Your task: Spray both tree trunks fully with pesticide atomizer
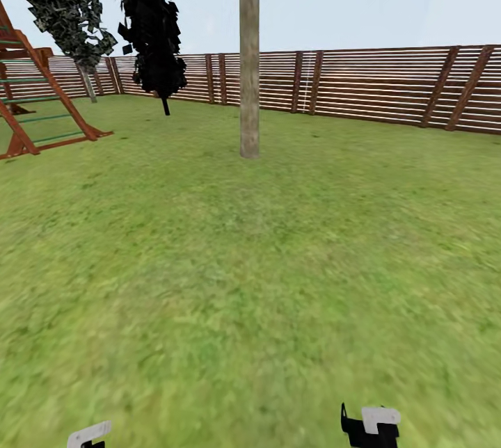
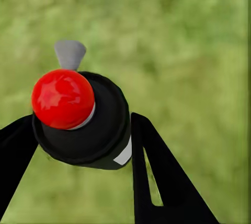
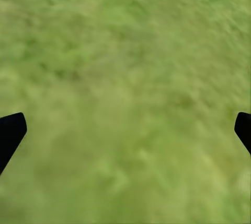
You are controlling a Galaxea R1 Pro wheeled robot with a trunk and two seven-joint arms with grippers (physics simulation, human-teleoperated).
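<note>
While lawn (image 1: 278,281) lies open, climbing frame (image 1: 35,100) flanks trunk (image 1: 249,72), perhaps distantly.

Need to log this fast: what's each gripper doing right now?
Left gripper: shut on a dark round-bodied object with a glossy red ball top.
Right gripper: open, holding nothing, over green grass.

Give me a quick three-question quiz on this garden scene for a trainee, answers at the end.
1. True or false: the right gripper has its jaws spread wide over bare grass.
2. What stands straight ahead on the lawn? A) a pale tree trunk B) a bench C) a pond
3. Fill in: the left gripper is shut on a black spray bottle topped by a ___ knob.

Key: 1 true; 2 A; 3 red.
</note>
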